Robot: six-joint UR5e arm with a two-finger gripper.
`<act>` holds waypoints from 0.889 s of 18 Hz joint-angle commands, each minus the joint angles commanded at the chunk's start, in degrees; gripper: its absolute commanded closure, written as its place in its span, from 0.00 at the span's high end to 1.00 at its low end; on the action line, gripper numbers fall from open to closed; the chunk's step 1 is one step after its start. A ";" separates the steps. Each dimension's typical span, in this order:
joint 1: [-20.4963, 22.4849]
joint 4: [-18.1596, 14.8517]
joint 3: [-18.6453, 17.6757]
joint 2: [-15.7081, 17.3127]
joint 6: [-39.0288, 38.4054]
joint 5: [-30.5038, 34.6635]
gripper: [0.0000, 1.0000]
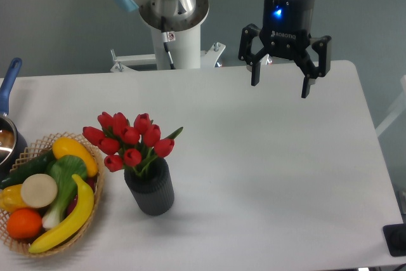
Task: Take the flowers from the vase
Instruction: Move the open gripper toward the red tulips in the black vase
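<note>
The flowers (130,139), a bunch of red closed tulips with green stems and a leaf, stand upright in the vase (150,190), a small dark ribbed cylinder on the white table's front left. My gripper (281,88) hangs high over the table's back right, far from the flowers, pointing down. Its black fingers (255,73) are spread wide apart and hold nothing.
A wicker basket (13,239) of fruit and vegetables sits just left of the vase, almost touching it. A pot with a blue handle (9,80) is at the left edge. The robot's base (174,30) stands behind the table. A dark object (396,239) lies at the lower right edge.
</note>
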 joint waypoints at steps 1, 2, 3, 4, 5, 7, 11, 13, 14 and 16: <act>0.09 0.17 -0.26 0.09 0.00 0.09 1.00; 0.09 0.09 -0.27 0.09 0.09 0.00 1.00; 0.00 0.09 -0.27 0.18 0.09 0.00 1.00; 0.00 0.35 -0.27 0.09 0.35 -0.09 1.00; 0.09 0.79 -0.27 0.09 0.18 -0.09 1.00; 0.00 1.84 -1.49 0.00 0.00 -0.17 1.00; -0.61 14.14 -7.20 0.18 -0.96 -0.44 1.00; -1.57 14.06 -7.38 0.00 -4.73 -1.66 1.00; -1.84 14.06 -7.47 0.00 -6.40 -2.71 1.00; -1.93 14.15 -7.65 -0.26 -8.69 -3.60 1.00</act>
